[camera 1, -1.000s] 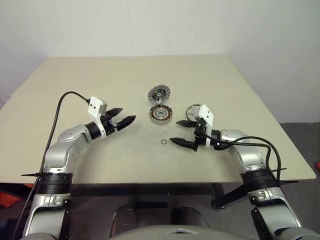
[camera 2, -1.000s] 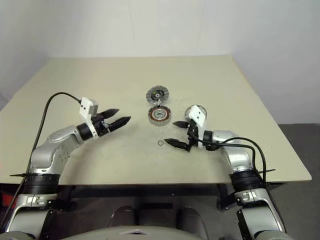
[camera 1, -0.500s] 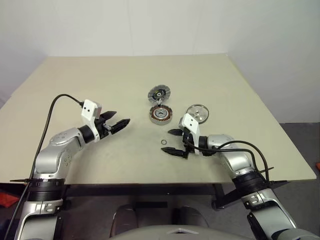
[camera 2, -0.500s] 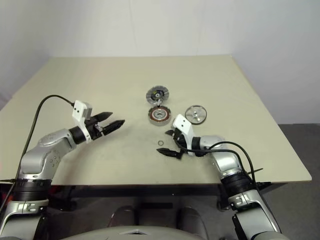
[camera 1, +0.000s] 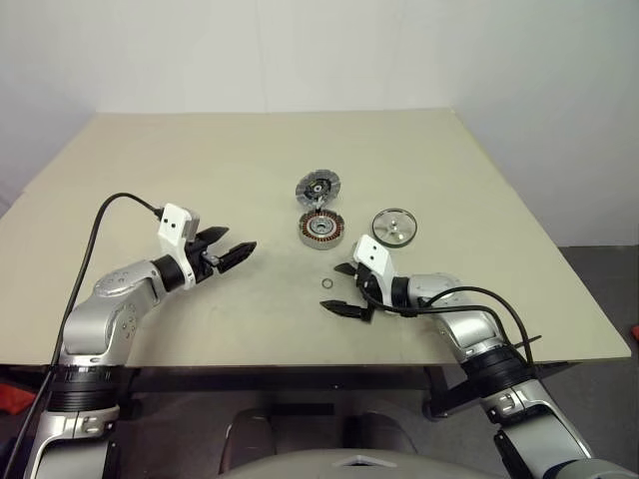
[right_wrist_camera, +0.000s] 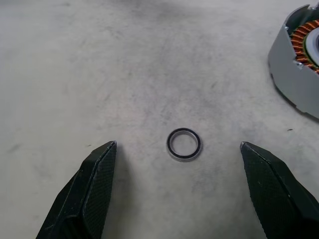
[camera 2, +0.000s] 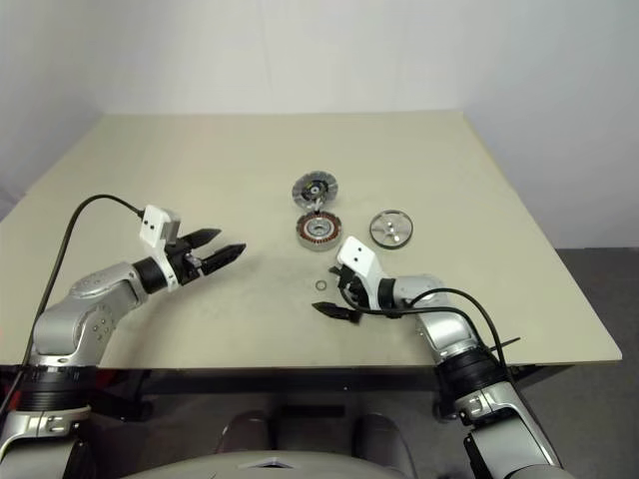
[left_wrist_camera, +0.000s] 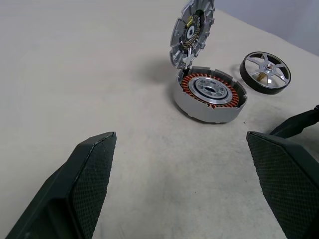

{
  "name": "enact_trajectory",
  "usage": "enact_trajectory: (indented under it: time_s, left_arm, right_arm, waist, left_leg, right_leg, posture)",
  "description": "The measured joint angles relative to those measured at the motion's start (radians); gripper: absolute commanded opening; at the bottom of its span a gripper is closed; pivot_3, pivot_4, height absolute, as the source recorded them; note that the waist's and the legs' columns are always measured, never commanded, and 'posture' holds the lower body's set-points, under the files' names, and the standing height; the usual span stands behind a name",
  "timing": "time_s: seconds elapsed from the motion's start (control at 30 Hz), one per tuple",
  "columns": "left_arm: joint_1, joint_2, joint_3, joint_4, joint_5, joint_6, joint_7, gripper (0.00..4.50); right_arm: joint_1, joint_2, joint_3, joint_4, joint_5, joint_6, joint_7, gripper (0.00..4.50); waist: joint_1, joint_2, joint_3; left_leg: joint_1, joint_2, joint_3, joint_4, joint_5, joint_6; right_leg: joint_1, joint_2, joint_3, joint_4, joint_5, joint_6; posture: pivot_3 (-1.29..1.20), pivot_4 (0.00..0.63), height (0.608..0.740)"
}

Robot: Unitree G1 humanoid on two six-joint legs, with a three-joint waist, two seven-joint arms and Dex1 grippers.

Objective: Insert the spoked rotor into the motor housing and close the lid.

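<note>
While both the left gripper (camera 1: 233, 253) and right gripper (camera 1: 343, 289) gape empty, nothing is done: spoked rotor (camera 1: 394, 226) lies beyond the right gripper, motor housing (camera 1: 320, 229) unfilled, lid (camera 1: 319, 187) off.

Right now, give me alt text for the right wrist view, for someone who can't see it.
A small thin ring lies flat on the beige table, centred between the two black fingers of the open right tool, untouched. The grey motor housing, copper coils showing, sits at the view's edge.
</note>
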Motion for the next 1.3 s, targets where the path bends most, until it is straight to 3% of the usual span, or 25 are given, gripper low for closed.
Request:
enact_trajectory:
  time_s: [0.13, 0.2, 0.3, 0.5, 0.77, 1.0, 1.17, 1.3]
  left_arm:
    - [0.004, 0.0, 0.003, -0.008, -0.004, 0.003, 0.008, 4.5]
    - [0.005, 0.001, 0.008, -0.01, -0.01, 0.005, 0.014, 4.5]
    - [0.005, 0.009, 0.012, -0.012, -0.014, 0.005, 0.016, 4.5]
    - [0.009, 0.01, 0.013, -0.017, -0.014, 0.004, 0.023, 4.5]
    - [0.015, 0.01, 0.014, -0.022, -0.014, 0.004, 0.027, 4.5]
    - [0.014, 0.01, 0.014, -0.023, -0.014, 0.003, 0.034, 4.5]
    - [0.002, 0.009, 0.013, -0.018, -0.013, -0.005, 0.035, 4.5]
    - [0.002, 0.003, 0.011, -0.008, -0.013, -0.008, 0.037, 4.5]
  right_arm:
    - [-0.025, -0.001, 0.0, 0.029, -0.013, -0.009, -0.012, 3.21]
    - [-0.037, -0.001, 0.0, 0.046, -0.014, -0.017, -0.012, 3.21]
    - [-0.058, -0.001, 0.0, 0.078, -0.014, -0.026, -0.006, 2.64]
    - [-0.071, 0.006, 0.0, 0.134, -0.012, -0.083, 0.001, 0.65]
    - [-0.081, 0.017, -0.009, 0.187, -0.004, -0.134, -0.002, 0.65]
    - [-0.109, 0.063, -0.095, 0.169, 0.059, -0.034, -0.039, 0.65]
    - [-0.212, 0.072, -0.123, 0.146, 0.081, -0.002, -0.039, 0.65]
    - [-0.295, 0.083, -0.126, 0.273, 0.063, -0.043, -0.065, 0.65]
  waist:
    - [0.0, 0.0, 0.0]
    - [0.0, 0.0, 0.0]
    - [-0.001, 0.0, 0.0]
    - [-0.001, 0.0, 0.0]
    - [-0.001, 0.0, 0.0]
    - [-0.003, 0.0, 0.0]
    - [-0.015, 0.0, 0.0]
    - [-0.018, 0.0, 0.0]
  left_leg:
    - [0.0, 0.0, 0.0, 0.0, 0.0, 0.0]
    - [0.0, 0.0, 0.0, 0.0, 0.0, 0.0]
    - [0.0, 0.0, 0.0, 0.0, 0.0, 0.0]
    - [0.0, 0.0, 0.0, 0.0, 0.0, 0.0]
    - [0.003, 0.0, -0.001, 0.0, 0.001, 0.0]
    - [0.003, 0.0, -0.001, 0.0, 0.001, 0.0]
    - [0.002, -0.001, -0.002, 0.0, 0.001, 0.0]
    - [0.002, -0.001, -0.002, 0.0, 0.001, 0.0]
  right_leg:
    - [0.0, 0.0, 0.0, 0.0, 0.0, -0.001]
    - [0.0, 0.0, 0.0, 0.001, 0.002, -0.003]
    - [0.0, 0.0, 0.0, 0.001, 0.002, -0.003]
    - [0.0, 0.0, 0.0, 0.001, 0.001, -0.003]
    - [0.003, 0.0, 0.0, 0.001, 0.0, 0.0]
    - [0.003, 0.0, 0.0, 0.002, 0.002, -0.003]
    - [0.002, 0.0, 0.0, 0.002, 0.003, -0.006]
    - [0.002, 0.0, 0.0, 0.002, 0.003, -0.006]
  posture:
    - [0.0, 0.0, 0.74]
    - [0.0, 0.0, 0.74]
    - [0.0, 0.0, 0.74]
    - [0.0, 0.0, 0.74]
    - [0.0, 0.0, 0.74]
    - [0.0, 0.0, 0.74]
    - [0.0, 0.0, 0.74]
    - [0.0, 0.0, 0.74]
